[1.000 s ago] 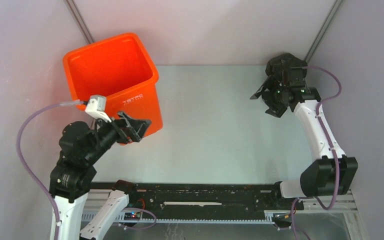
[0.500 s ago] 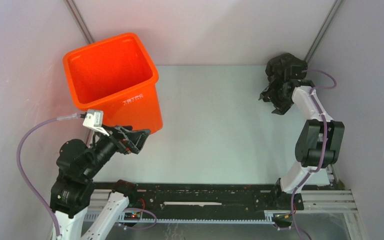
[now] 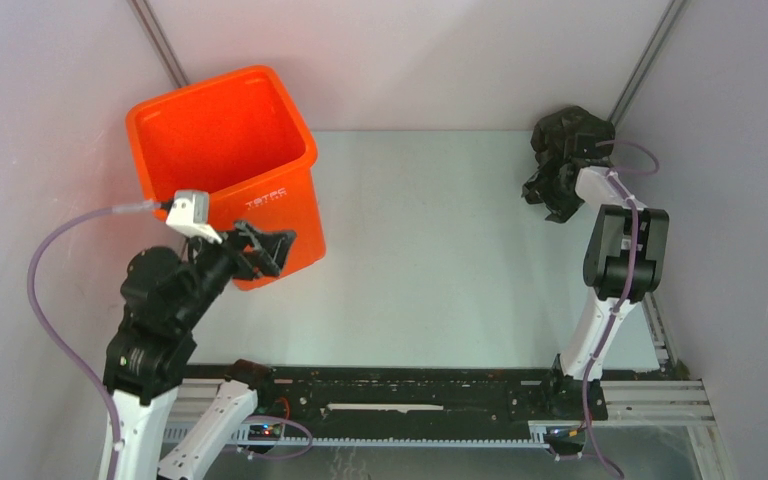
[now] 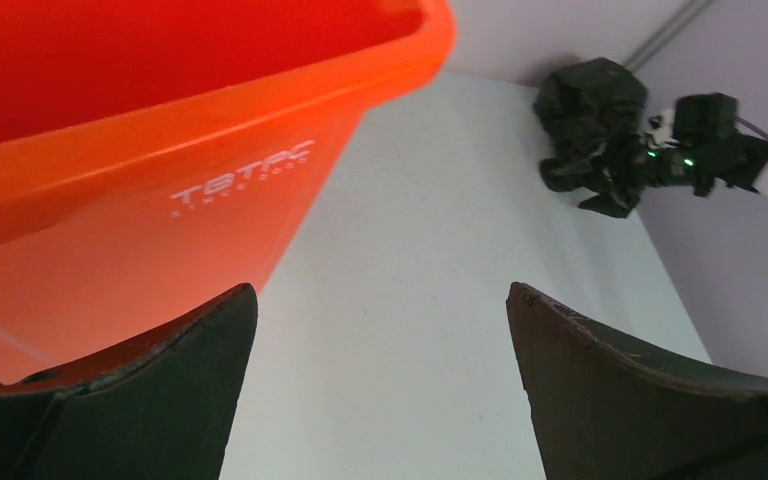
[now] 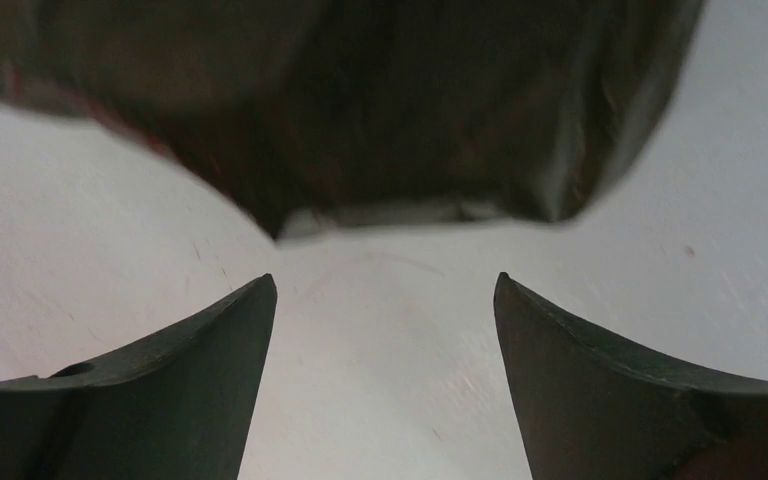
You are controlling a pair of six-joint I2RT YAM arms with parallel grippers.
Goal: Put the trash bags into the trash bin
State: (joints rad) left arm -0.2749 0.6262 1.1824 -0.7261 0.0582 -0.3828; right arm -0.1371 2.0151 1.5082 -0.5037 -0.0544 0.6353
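Observation:
The trash bin (image 3: 295, 140), bright orange, stands at the far left; its lettered side (image 4: 160, 200) takes up the left part of the left wrist view. My left gripper (image 3: 275, 250) hovers open just in front of that side, nothing between its fingers (image 4: 190, 340). The trash bag (image 3: 568, 128) is a crumpled black lump in the far right corner. My right gripper (image 3: 552, 195) sits right at its near edge, open. In the right wrist view the bag (image 5: 360, 110) lies just beyond the fingertips (image 5: 245, 310), with bare table between them.
Grey side walls close in on both sides, and the right wall runs close behind the bag. A black rail (image 3: 410, 395) runs along the near edge by the arm bases. Pale table surface (image 3: 430, 250) lies between bin and bag.
The right arm has folded up and brought its gripper down against the bag's near edge, jaws narrowing slightly. The left gripper dipped back, then returned to the bin's front side.

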